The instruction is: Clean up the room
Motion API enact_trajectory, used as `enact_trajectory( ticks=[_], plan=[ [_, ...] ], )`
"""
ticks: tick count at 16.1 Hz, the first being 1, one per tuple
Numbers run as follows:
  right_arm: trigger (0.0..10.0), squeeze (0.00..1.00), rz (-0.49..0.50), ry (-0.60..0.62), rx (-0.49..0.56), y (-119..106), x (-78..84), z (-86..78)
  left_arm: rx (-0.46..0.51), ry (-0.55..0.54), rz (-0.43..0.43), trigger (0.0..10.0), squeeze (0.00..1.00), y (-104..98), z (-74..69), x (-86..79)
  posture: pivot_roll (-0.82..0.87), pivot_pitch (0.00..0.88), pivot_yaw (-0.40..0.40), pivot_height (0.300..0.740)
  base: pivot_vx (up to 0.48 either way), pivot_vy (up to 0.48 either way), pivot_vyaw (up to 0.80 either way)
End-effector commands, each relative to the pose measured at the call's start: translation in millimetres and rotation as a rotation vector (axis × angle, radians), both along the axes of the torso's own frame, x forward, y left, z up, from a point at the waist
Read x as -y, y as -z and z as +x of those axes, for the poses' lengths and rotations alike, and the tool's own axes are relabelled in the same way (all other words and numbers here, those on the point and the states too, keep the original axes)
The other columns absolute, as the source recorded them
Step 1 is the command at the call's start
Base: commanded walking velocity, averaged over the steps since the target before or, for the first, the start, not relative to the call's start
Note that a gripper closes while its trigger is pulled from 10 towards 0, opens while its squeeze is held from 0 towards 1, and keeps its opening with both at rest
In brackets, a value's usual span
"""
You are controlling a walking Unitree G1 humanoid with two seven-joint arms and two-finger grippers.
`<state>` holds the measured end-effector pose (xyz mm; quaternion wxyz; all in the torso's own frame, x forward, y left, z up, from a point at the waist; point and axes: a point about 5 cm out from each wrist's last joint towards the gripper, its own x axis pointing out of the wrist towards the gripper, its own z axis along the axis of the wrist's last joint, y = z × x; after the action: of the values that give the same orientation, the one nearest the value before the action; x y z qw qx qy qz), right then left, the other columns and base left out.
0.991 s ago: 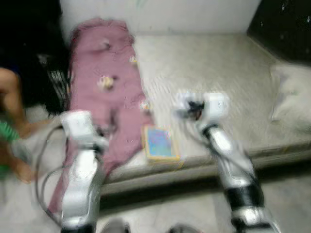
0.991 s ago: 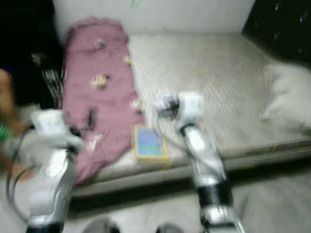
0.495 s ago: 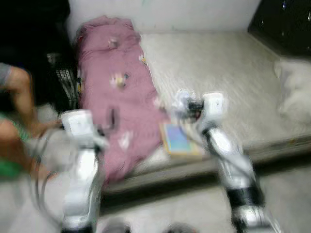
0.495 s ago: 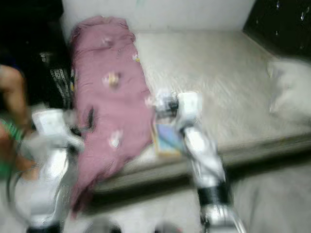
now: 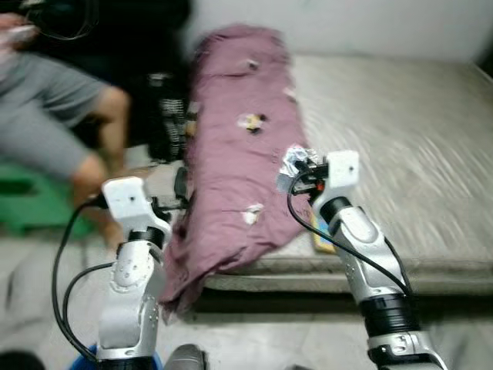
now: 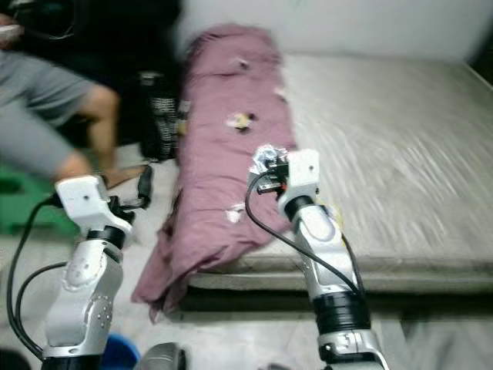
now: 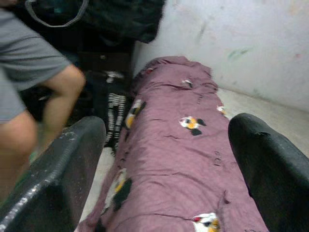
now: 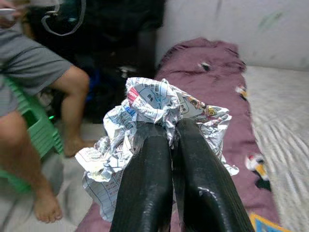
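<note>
My right gripper is shut on a crumpled piece of printed paper, held up over the near edge of the mattress. From the head the paper shows at the tip of the right arm, above the purple blanket. My left gripper is open, its two fingers wide apart and empty, pointing along the purple blanket. From the head the left gripper sits beside the mattress's left edge.
A person sits at the left on something green, bare legs close to my left arm. A black striped bag stands between the person and the mattress. A colourful book lies at the mattress edge behind my right arm.
The camera has swung to the left: the mattress and blanket have shifted right and the seated person has come into fuller view. The right gripper stays shut on the paper.
</note>
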<state>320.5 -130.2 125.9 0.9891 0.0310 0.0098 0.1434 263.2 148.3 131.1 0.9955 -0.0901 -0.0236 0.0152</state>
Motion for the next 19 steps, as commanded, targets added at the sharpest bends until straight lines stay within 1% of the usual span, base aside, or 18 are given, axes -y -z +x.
enact_trajectory(
  ticks=[1,4,6,9,17,19],
  plan=[
    [10.0,0.0,0.006,-0.003,0.016,-4.3,-2.1,2.1,0.0,-0.008,0.022,10.0,0.0,-1.7,1.0,-1.3,0.02,0.0,-0.06,0.74,0.0,0.0,0.8],
    [10.0,0.0,0.006,-0.005,0.022,-5.7,-3.6,3.4,-0.005,-0.005,0.035,10.0,0.0,-1.6,2.0,-2.2,0.01,0.0,-0.058,0.74,0.0,0.0,0.8],
    [10.0,0.0,0.004,-0.008,0.025,-6.0,-4.1,3.8,-0.005,-0.032,0.055,10.0,0.0,-1.0,2.1,-4.3,0.01,0.0,-0.059,0.74,0.0,0.0,0.8],
    [10.0,0.0,0.002,-0.011,0.027,-5.9,-4.7,3.9,-0.014,-0.051,0.044,10.0,0.0,0.3,2.2,-7.5,0.01,0.0,-0.059,0.74,0.0,0.0,0.8],
    [10.0,0.0,-0.002,-0.014,0.023,-3.2,-4.4,2.9,-0.024,-0.051,0.052,10.0,0.0,2.3,1.9,-5.9,0.02,0.0,-0.061,0.74,0.0,0.0,0.8],
    [10.0,0.0,-0.001,-0.016,0.021,-2.3,-5.1,2.0,-0.022,-0.052,0.042,10.0,0.0,2.7,1.4,-5.9,0.02,0.0,-0.062,0.74,0.0,0.0,0.8]
  ],
)
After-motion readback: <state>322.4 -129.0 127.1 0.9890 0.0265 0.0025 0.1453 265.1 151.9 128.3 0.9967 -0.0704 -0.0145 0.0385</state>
